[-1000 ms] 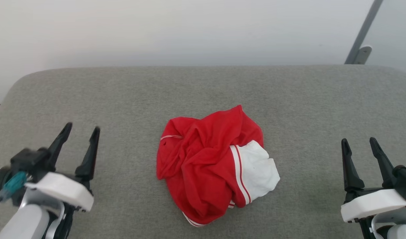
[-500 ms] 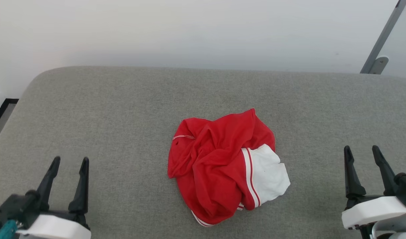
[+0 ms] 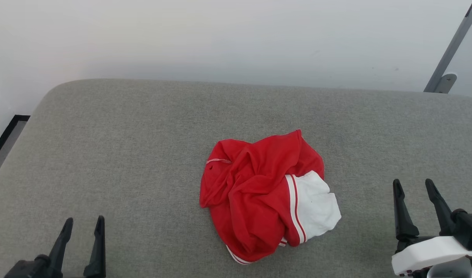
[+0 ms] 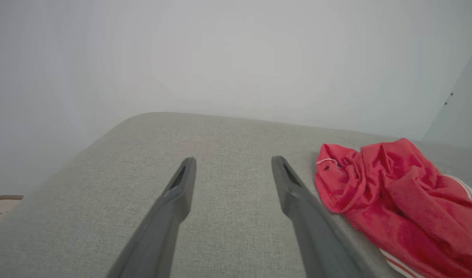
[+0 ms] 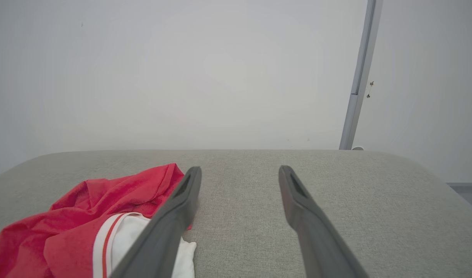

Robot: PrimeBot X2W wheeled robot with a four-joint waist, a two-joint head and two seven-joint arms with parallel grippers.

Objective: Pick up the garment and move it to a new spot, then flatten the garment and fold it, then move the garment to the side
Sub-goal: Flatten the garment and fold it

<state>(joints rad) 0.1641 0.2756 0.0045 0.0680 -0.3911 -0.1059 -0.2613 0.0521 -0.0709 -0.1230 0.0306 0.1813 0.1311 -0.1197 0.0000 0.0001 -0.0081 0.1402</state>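
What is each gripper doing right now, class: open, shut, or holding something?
Left gripper: open, holding nothing, clear of the garment.
Right gripper: open, holding nothing, also clear of it.

The garment (image 3: 255,200) lay before me in a crumpled heap on the grey fabric surface (image 3: 135,154), a little right of its middle and nearer the front edge than the back. It was soft red cloth, bunched in deep folds, with one white sleeve turned out on my right side, bordered by red-and-white stripes. More striped trim peeked from under its near edge.
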